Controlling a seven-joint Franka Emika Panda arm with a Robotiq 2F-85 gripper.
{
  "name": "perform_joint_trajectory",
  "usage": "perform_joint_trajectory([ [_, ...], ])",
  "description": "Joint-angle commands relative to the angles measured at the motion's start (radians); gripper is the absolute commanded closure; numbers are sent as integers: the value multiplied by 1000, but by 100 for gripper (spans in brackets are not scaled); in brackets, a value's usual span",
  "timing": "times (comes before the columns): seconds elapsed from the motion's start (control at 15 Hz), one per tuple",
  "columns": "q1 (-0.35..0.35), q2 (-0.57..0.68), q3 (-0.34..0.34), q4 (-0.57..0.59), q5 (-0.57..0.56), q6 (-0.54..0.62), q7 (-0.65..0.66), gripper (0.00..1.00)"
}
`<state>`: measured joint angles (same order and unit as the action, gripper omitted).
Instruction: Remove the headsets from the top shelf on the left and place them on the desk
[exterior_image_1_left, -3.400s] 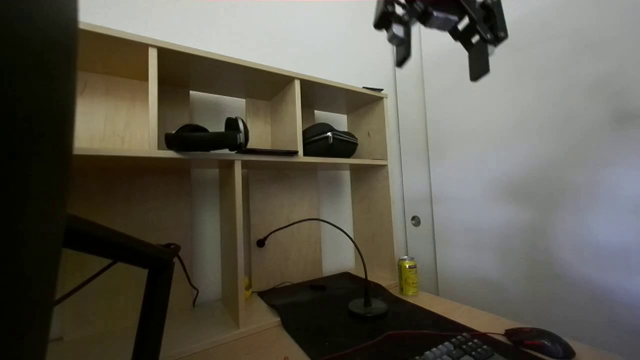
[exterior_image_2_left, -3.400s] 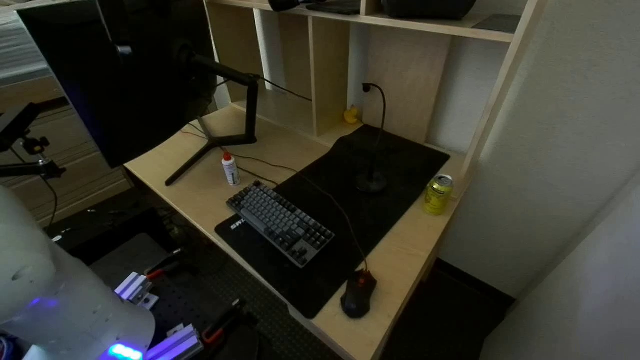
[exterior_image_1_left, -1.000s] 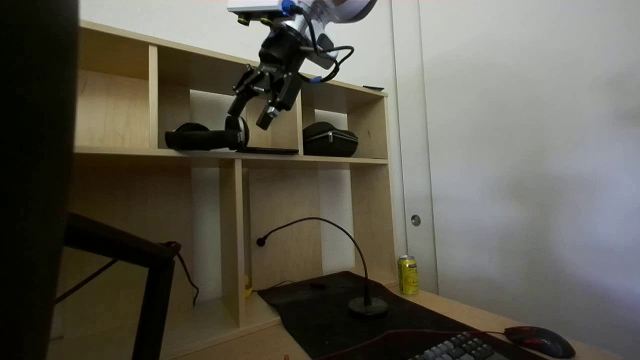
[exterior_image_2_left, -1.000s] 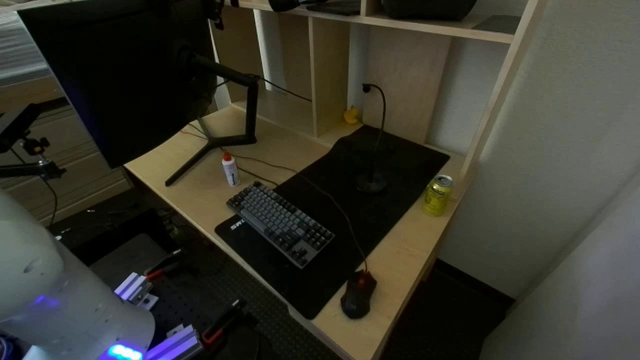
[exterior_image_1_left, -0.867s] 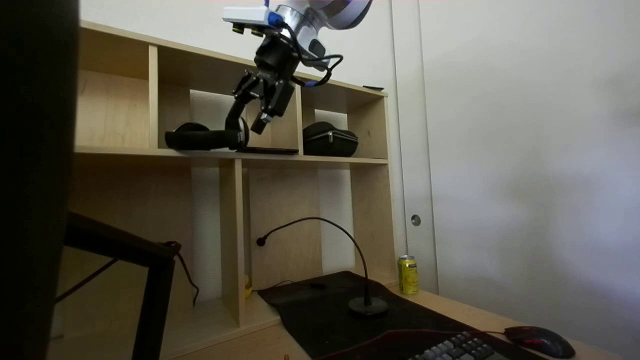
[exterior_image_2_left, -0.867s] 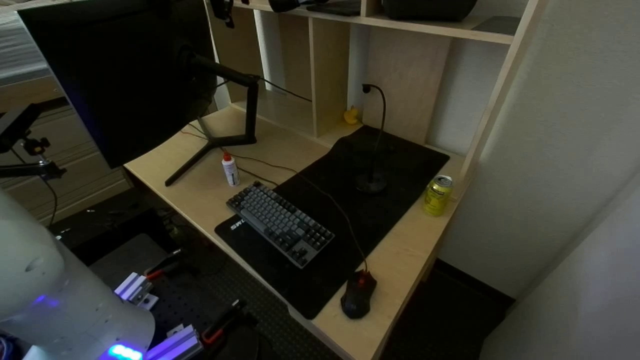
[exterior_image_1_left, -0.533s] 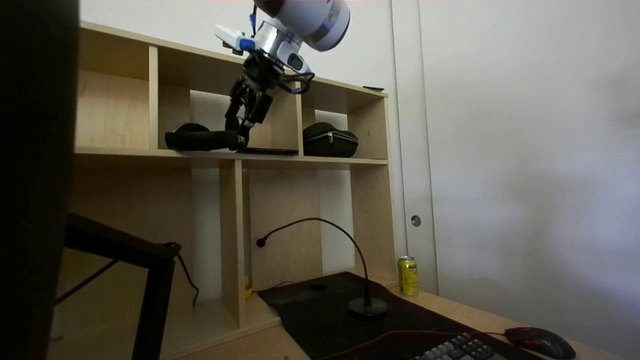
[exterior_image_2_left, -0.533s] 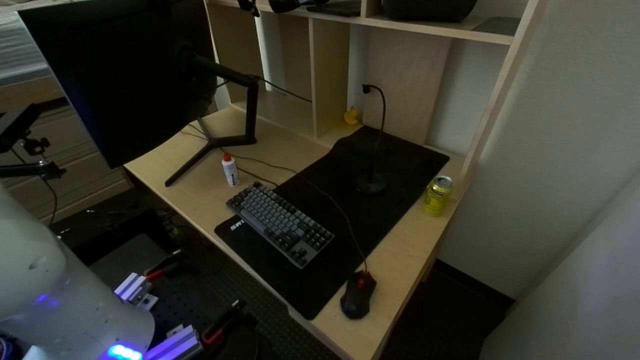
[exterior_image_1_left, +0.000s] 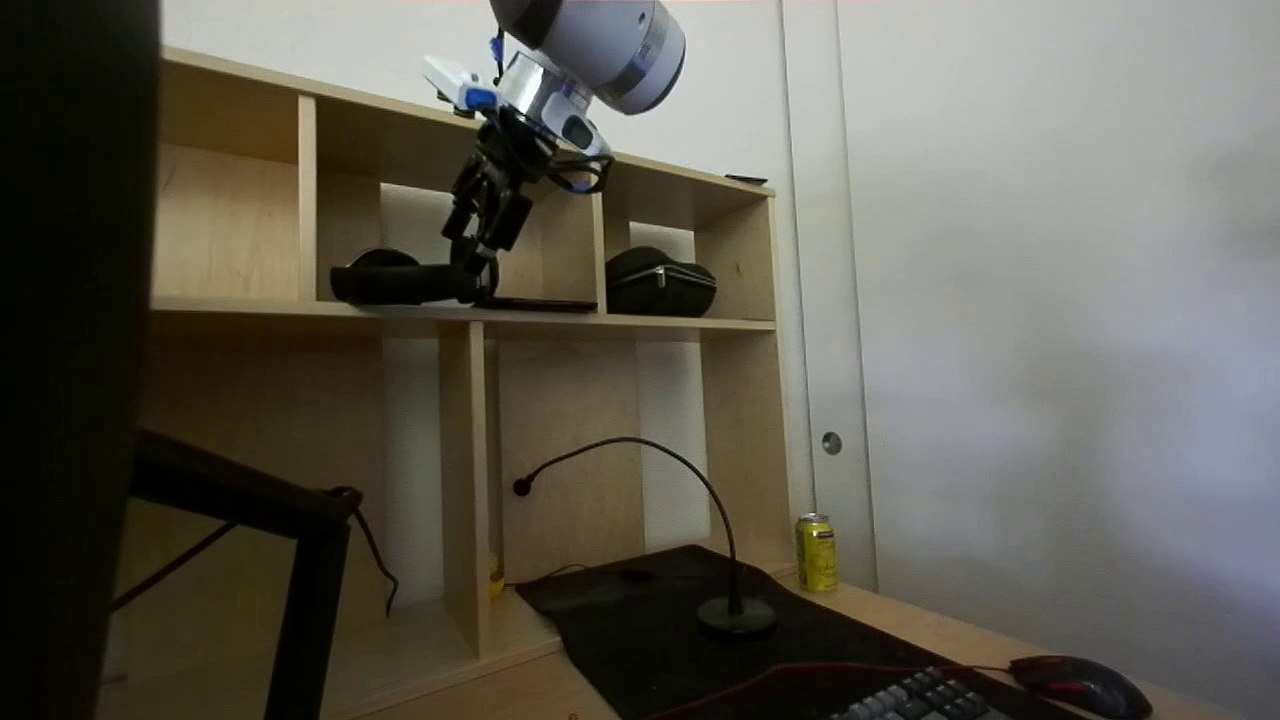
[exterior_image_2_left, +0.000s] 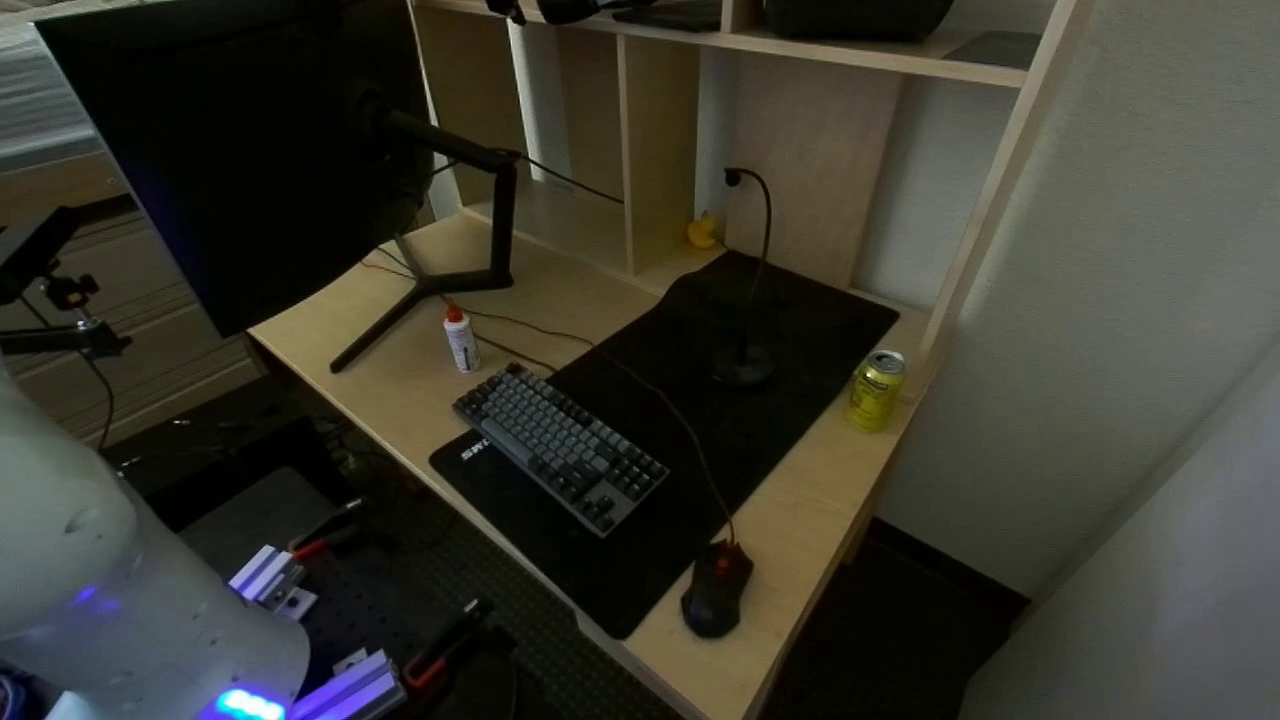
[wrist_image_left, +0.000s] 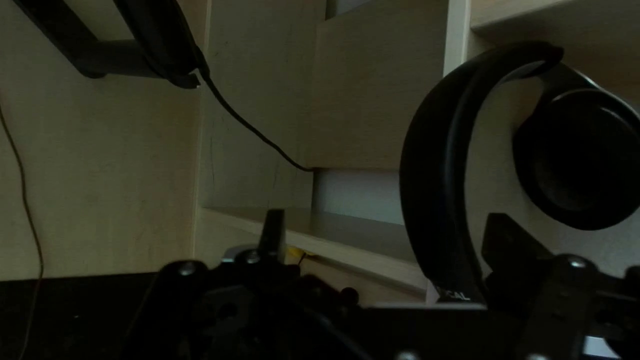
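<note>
The black headset lies in a top-row compartment of the pale wooden shelf. Its headband and one ear cup show large in the wrist view. In an exterior view, only a small part of the headset shows at the top edge. My gripper is open at the headset's right end. In the wrist view, my gripper's fingers stand wide apart, with the headband between their lines and closer to the right finger. Contact cannot be told. The desk with its black mat is below.
A black case sits in the compartment to the right. A flat dark item lies beside the headset. On the desk stand a gooseneck microphone, yellow can, keyboard, mouse, bottle and monitor.
My gripper has come from the right across to the headset. It stays open. The headset has not visibly moved.
</note>
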<state>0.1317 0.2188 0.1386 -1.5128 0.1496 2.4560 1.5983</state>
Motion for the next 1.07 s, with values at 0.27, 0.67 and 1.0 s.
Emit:
perform_joint_trajectory([
  [0.27, 62, 171, -59, 217, -21, 189, 43, 0],
  [0.67, 55, 133, -56, 161, -1, 163, 2, 0],
  [1.0, 66, 244, -81, 347, -5, 114, 49, 0],
])
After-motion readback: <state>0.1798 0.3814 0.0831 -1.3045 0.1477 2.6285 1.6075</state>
